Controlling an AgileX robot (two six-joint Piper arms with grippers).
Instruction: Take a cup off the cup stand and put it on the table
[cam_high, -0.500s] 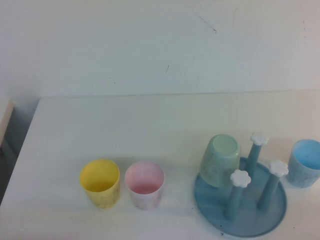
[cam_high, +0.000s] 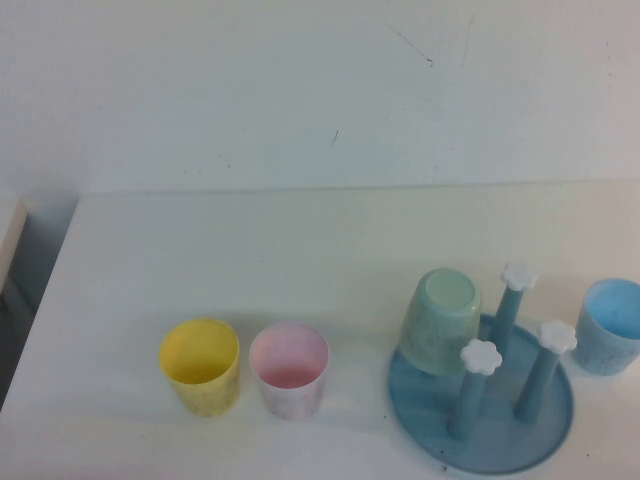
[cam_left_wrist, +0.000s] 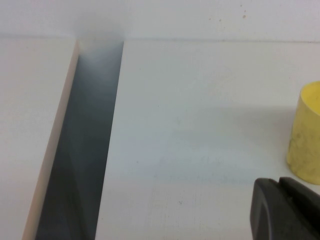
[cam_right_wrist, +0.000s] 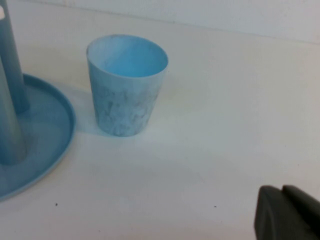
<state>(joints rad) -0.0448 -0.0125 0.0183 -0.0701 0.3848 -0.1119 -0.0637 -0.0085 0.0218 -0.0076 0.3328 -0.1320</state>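
Note:
The pale mint-green cup (cam_high: 441, 322) sits upside down, tilted, on a peg at the left of the round blue cup stand (cam_high: 500, 445). Three other pegs with white flower caps stand bare. The stand rests on the white table (cam_high: 300, 250) at the front right; its rim also shows in the right wrist view (cam_right_wrist: 47, 150). Neither arm shows in the high view. My left gripper (cam_left_wrist: 279, 186) is shut and empty, well above the table near the yellow cup. My right gripper (cam_right_wrist: 281, 194) is shut and empty, over bare table near the light blue cup.
A yellow cup (cam_high: 201, 365) and a pink cup (cam_high: 289, 369) stand upright at the front left. A light blue cup (cam_high: 611, 326) stands right of the stand. A dark gap (cam_left_wrist: 80, 150) runs along the table's left edge. A white wall rises behind.

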